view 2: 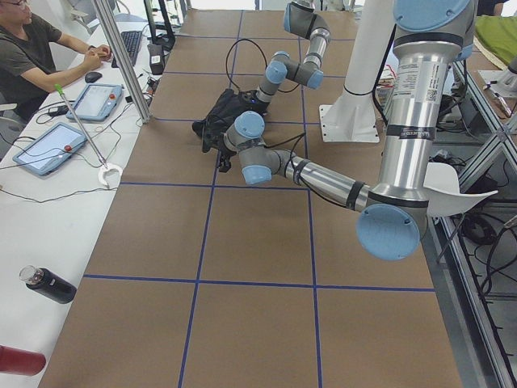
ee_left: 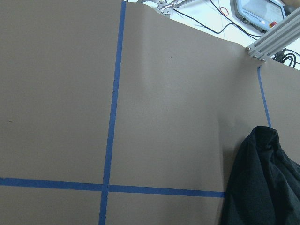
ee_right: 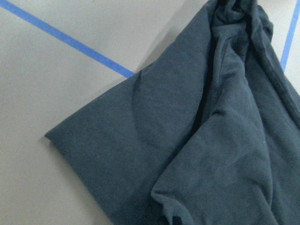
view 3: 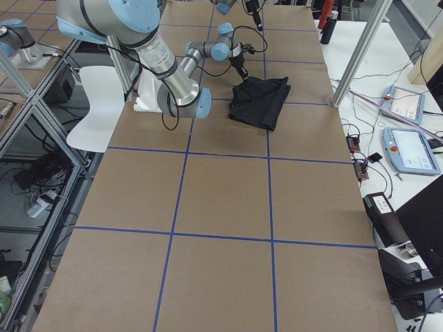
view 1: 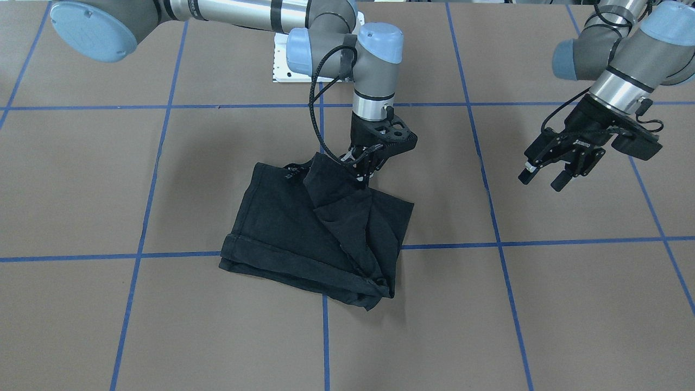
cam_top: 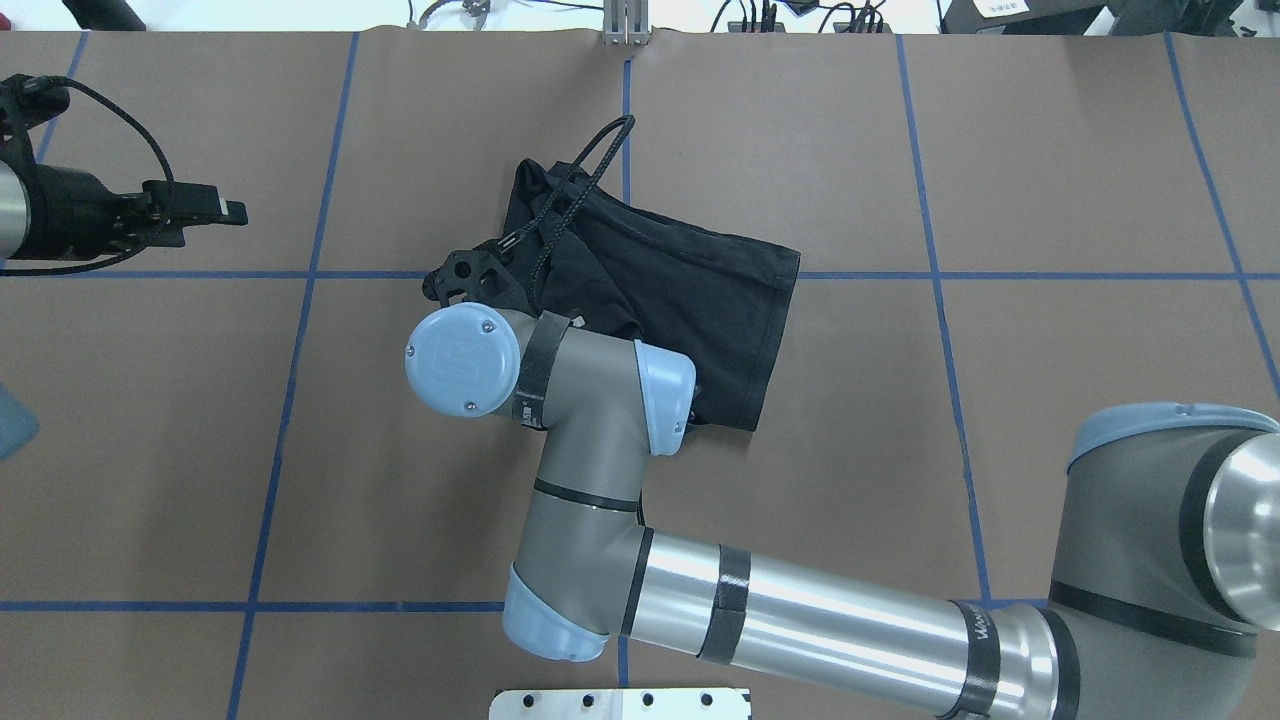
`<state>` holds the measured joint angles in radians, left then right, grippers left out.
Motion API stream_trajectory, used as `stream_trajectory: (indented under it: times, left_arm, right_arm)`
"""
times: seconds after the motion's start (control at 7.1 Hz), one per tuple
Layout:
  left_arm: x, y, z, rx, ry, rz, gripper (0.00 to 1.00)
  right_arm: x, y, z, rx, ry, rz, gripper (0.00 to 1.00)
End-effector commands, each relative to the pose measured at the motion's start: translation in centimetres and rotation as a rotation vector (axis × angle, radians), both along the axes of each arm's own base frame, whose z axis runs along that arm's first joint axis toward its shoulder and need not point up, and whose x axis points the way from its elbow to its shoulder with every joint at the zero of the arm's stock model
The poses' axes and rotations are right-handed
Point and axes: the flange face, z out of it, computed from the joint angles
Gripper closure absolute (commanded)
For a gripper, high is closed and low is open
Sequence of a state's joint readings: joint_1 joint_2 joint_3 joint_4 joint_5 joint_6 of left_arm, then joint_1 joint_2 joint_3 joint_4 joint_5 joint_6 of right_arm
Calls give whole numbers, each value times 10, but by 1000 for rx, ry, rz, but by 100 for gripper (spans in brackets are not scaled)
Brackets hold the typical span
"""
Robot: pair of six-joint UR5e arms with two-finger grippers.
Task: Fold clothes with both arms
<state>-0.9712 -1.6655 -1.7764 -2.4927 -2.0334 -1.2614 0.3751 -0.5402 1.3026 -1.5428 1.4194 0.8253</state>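
Black T-shirt [view 1: 304, 228] lies on the table [view 1: 81, 190]. Jaws of the right arm [view 1: 374, 65] pinch its top fold. Jaws of the left arm [view 1: 635, 60] are spread, empty.

Overhead and front cameras face oppositely, sharing the T-shirt [cam_top: 700, 290]

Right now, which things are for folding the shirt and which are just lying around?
For the job:
- shirt
- right arm, fingers shut on the shirt
- left arm, fingers open, off to the side

Just lying about:
- bottle
- two tablets
- white chair
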Motion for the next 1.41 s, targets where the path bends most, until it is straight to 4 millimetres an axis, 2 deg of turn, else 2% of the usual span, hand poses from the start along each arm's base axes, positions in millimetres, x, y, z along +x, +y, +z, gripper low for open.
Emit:
stream_trajectory:
  times: [0.0, 0.14, 0.28, 0.56, 0.7, 0.99, 1.13, 1.27]
  left_arm:
    - [2, -3, -7, 8, 8, -1, 0]
    - [2, -4, -9, 10, 11, -2, 0]
    - [4, -4, -11, 6, 16, -3, 0]
    - [5, -5, -18, -5, 33, -10, 0]
    - [5, -5, -18, -11, 38, -12, 0]
    - [6, -5, -19, -14, 41, -12, 0]
    - [7, -6, -18, -16, 39, -14, 0]
    - [7, -6, -17, -15, 39, -12, 0]
  right_arm:
    - [54, -46, 34, -29, 15, 53, 100]
    - [77, -73, 64, -15, 59, 45, 100]
    - [104, -102, 81, -11, 91, 46, 100]
    - [150, -141, 143, -17, 188, 37, 100]
    - [168, -155, 164, -15, 227, 34, 100]
    - [169, -156, 167, -16, 233, 41, 100]
    - [170, -157, 171, -18, 235, 44, 1]
    - [173, -159, 170, 10, 190, 50, 0]
